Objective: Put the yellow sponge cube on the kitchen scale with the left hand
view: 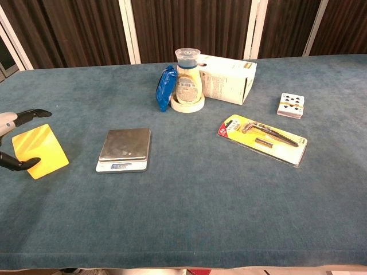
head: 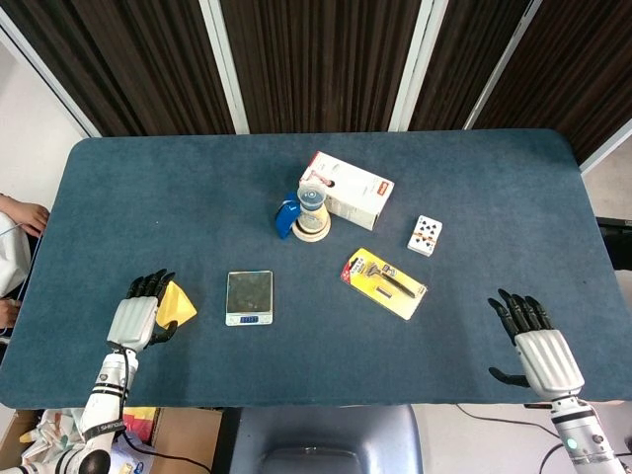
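Observation:
The yellow sponge cube (head: 180,304) (view: 39,150) lies on the blue table left of the kitchen scale (head: 249,296) (view: 125,149), whose steel plate is bare. My left hand (head: 136,318) (view: 12,140) sits at the sponge's left side, fingers spread. In the chest view one finger reaches past the sponge's far edge and the thumb lies at its near left corner. The sponge still appears to rest on the cloth. My right hand (head: 538,348) is open, palm down, at the table's near right edge, far from both.
A white box (head: 348,190), a jar on a tape roll (head: 313,209) and a blue packet (head: 286,217) stand behind the scale. A yellow razor pack (head: 384,282) and playing cards (head: 425,235) lie to the right. A person's hand (head: 20,215) shows at the left edge.

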Tool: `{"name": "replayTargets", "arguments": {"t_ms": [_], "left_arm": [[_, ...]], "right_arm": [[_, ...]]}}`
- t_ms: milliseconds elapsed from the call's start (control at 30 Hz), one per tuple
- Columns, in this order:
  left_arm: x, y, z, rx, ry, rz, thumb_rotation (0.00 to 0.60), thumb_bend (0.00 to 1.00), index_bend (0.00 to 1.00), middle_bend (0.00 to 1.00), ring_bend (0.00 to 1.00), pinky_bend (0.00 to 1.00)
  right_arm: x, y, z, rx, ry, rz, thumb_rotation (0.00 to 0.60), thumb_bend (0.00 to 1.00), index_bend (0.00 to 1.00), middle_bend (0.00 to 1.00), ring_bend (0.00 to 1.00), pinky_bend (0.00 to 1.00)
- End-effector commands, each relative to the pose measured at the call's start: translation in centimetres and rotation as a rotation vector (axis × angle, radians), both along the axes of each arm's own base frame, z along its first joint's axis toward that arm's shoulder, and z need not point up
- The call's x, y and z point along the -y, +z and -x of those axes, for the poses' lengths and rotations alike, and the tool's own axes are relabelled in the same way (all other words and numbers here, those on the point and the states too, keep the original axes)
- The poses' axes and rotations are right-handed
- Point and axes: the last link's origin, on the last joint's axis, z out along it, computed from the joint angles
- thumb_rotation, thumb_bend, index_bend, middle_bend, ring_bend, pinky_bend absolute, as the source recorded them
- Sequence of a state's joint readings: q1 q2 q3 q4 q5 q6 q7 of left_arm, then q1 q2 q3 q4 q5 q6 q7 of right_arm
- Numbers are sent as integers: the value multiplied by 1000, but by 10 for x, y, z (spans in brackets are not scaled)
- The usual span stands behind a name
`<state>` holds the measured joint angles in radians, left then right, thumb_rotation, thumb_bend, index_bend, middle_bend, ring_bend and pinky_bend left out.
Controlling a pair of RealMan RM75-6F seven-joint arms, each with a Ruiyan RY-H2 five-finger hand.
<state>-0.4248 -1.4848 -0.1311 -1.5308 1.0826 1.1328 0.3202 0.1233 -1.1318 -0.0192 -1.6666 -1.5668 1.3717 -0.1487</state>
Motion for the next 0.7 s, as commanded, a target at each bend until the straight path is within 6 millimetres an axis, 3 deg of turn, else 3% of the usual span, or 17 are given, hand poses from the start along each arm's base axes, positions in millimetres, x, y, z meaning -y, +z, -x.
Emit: {"name": "replayTargets", "arguments": {"t_ms": [33,200,300,433,567,700], "left_arm": [[-4,-5,4,20,34,14,600,326,164,221,299,230],[-12,-5,2,80,27,-65,600,393,541,620,719,613],[-16,-2,-5,104,-14,-118,600,464,636,735,837,712],[-21,3,-27,167,-88,-160,600,506,656,762,858,742],[-26,2,-72,221,-186,-145,600,493,656,760,858,746],[-30,-5,-98,230,-221,-121,600,482,656,759,858,742]], "right_arm": [[0,0,0,0,0,0,600,128,0,0,0,0],[0,0,0,6,-2,-5,600,128,0,0,0,0],[0,1,1,5,-4,-3,600,128,0,0,0,0],[0,-1,0,1,-5,-7,600,127,0,0,0,0],[0,-6,-1,-6,0,-27,600,128,0,0,0,0],[0,-7,-1,-6,1,-31,600,128,0,0,0,0]]}}
